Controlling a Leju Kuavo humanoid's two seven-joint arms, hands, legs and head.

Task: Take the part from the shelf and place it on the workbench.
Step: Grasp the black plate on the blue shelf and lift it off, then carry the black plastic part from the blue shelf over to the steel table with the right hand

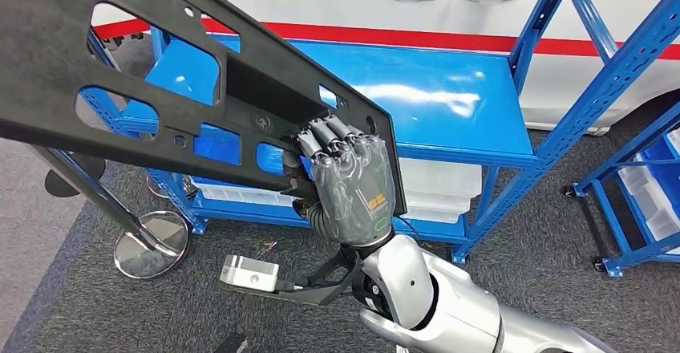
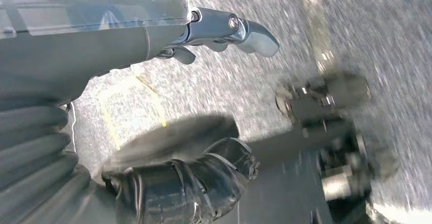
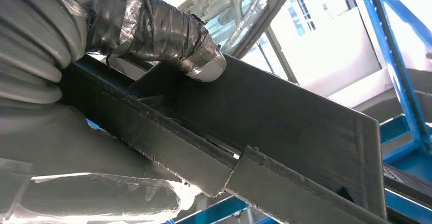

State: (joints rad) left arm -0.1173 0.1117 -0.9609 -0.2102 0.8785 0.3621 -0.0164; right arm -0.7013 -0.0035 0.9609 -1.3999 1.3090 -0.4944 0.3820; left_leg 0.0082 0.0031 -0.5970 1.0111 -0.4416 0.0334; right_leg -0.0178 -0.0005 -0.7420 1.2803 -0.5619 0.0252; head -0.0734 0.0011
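Observation:
A long black flat part (image 1: 160,64) with several cut-out openings stretches from the upper left of the head view down to the centre, raised above the blue shelf (image 1: 449,88). My right hand (image 1: 349,178) grips its near end, fingers hooked over the edge. In the right wrist view the thumb (image 3: 168,35) presses on the part's black surface (image 3: 285,127). My left hand (image 2: 168,183) hangs over grey carpet in the left wrist view, its fingers curled in with nothing in them.
The blue shelf's top board is bare; white bins (image 1: 437,188) sit on its lower level. A second blue rack (image 1: 649,184) stands to the right. A chrome post base (image 1: 152,245) stands on the carpet at left. A white vehicle (image 1: 449,0) is behind the shelf.

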